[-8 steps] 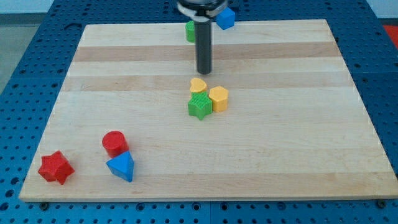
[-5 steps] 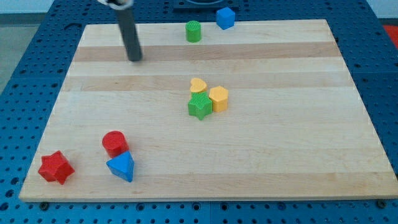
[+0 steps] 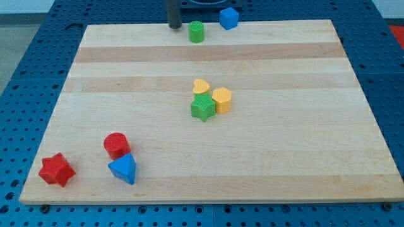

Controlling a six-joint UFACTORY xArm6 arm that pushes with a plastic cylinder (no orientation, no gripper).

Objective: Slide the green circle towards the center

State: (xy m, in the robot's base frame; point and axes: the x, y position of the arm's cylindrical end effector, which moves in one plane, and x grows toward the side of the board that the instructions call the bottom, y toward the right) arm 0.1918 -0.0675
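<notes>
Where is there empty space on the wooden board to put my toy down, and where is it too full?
The view's right side of the board is bare, and so is the wide strip between the middle cluster and the red circle. It is crowded in the middle, where the yellow heart, yellow hexagon and green star huddle, and at the bottom-left corner.

The tip [image 3: 174, 27] sits at the board's [image 3: 284, 151] top edge, just left of the green circle [image 3: 196, 31]. A blue cube [image 3: 229, 18] lies right of the circle.
</notes>
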